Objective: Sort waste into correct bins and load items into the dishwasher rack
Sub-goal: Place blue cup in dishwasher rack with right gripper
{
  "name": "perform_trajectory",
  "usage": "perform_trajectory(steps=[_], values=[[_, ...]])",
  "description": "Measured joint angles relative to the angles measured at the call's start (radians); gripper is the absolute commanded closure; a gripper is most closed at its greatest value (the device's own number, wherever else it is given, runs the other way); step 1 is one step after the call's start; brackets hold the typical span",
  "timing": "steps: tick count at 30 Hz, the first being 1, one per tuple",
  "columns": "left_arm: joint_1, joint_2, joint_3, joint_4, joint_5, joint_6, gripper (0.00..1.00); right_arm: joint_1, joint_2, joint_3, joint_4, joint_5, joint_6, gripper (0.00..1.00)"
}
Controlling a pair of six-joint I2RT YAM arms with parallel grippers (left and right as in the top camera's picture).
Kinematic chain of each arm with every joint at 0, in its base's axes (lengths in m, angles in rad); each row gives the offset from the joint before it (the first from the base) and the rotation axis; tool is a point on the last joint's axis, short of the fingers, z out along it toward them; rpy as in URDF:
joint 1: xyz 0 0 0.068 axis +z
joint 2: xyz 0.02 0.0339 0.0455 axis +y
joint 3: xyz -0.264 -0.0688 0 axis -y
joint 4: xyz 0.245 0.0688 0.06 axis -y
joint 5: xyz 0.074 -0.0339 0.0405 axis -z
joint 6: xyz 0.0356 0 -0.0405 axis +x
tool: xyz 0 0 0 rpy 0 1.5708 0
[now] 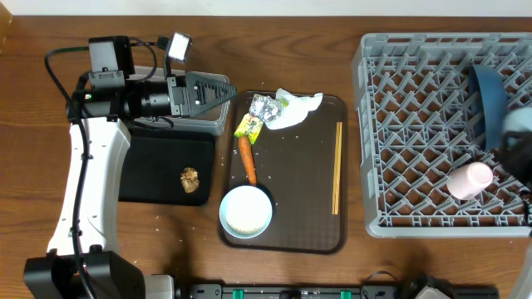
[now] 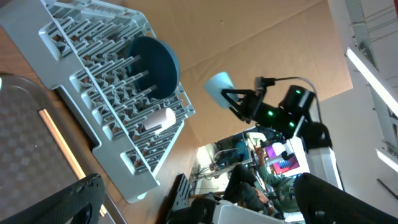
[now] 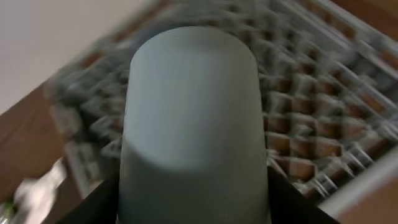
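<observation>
The left gripper (image 1: 214, 91) stood wide apart over the clear tub (image 1: 208, 126); the right gripper (image 3: 193, 202) was clamped on one light blue cup (image 3: 193, 118) above the rack (image 1: 407, 124). The rack held one pink cup (image 1: 470, 178) and one blue plate (image 1: 486, 91).

Grey rack (image 1: 416, 124): we see it on the right, holding a dark blue plate (image 1: 490, 95) and a pink cup (image 1: 470, 178).
Brown tray (image 1: 320, 224): we find a bowl (image 1: 246, 210), a carrot (image 1: 248, 159), chopsticks (image 1: 337, 166), white paper (image 1: 299, 106), foil (image 1: 264, 106) and a yellow-green wrapper (image 1: 248, 126) on it.
Black tray (image 1: 158, 166): we spot a brown food lump (image 1: 191, 178) there.
Left gripper (image 1: 224, 90): we see it over the clear tub (image 1: 218, 124).
</observation>
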Motion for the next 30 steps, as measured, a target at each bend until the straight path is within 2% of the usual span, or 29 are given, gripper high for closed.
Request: perform_trajectory(steps=[10, 14, 17, 23, 26, 30], values=[[0.0, 0.0, 0.0, -0.003, -0.003, 0.0, 0.02, -0.193, 0.299, 0.0, 0.014, 0.055, 0.162, 0.56], [0.0, 0.0, 0.0, -0.003, -0.003, 0.0, 0.02, -0.223, 0.408, 0.0, 0.006, 0.05, 0.195, 0.47], [0.0, 0.0, 0.0, -0.003, -0.003, 0.0, 0.02, -0.235, 0.479, 0.0, -0.007, 0.008, 0.212, 0.29], [-0.003, 0.0, 0.0, -0.009, -0.017, 0.0, 0.02, -0.238, 0.52, 0.002, 0.029, -0.138, 0.219, 0.24], [-0.016, 0.0, 0.0, -0.05, -0.085, -0.001, 0.02, -0.238, 0.513, 0.021, 0.008, -0.196, 0.219, 0.22], [-0.074, -0.004, 0.0, -0.131, -0.281, 0.004, 0.02, -0.23, 0.441, 0.082, -0.034, -0.239, 0.197, 0.21]])
